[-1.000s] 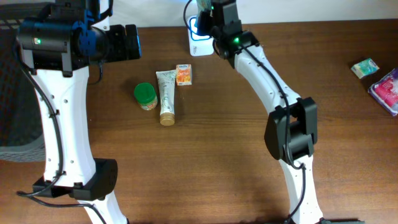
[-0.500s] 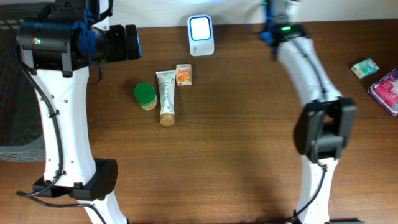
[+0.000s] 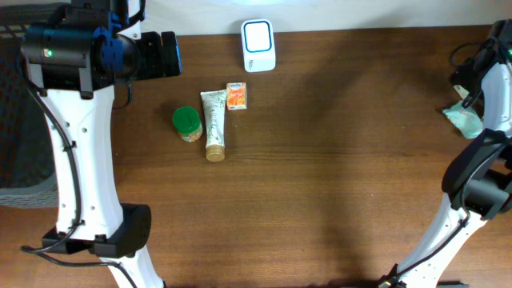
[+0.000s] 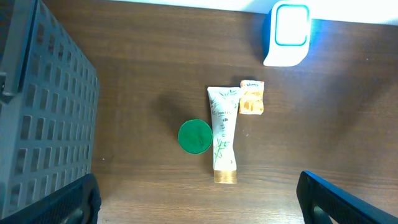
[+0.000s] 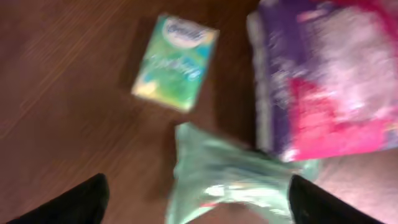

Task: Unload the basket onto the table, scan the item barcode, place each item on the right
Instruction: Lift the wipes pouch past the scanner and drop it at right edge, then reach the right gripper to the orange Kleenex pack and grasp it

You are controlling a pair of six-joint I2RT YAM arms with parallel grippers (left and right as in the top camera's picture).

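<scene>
— Mint-green packet [image 5: 230, 174] lies directly under the right tool [image 5: 200, 202], fingers spread wide, nothing held.
— Closing now may snag the purple pack [image 5: 323, 81] just beside it; scanner [image 3: 258, 46] sits well away.

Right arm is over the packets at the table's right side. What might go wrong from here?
The pale green packet lies against the purple-pink pack, under the open right pincer; lifting away might drag it. The green-lidded jar, tube and orange box lie close together, so grabbing one might knock its neighbours.
</scene>
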